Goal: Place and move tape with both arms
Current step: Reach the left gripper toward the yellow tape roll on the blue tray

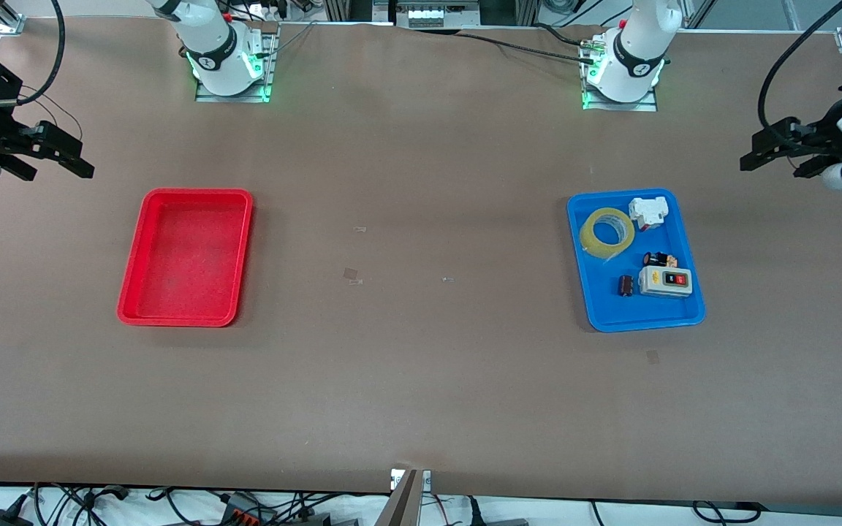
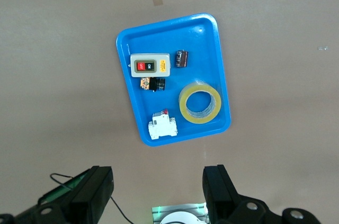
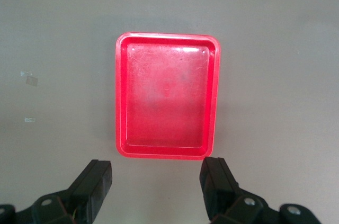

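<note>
Tape (image 1: 607, 231) lying flat in blue tray (image 1: 691, 310) beside white block (image 1: 647, 211). Left end effector (image 1: 773, 155) up over table (image 1: 421, 380) edge, fingers apart, holding nothing. Right end effector (image 1: 52, 161) likewise apart, near red tray (image 1: 129, 299).

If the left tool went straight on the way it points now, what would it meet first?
Probably the blue tray or bare table beside it. The left tool hangs open, looking down on the tray, which holds the tape and a white block. The exact landing spot is unclear.
</note>
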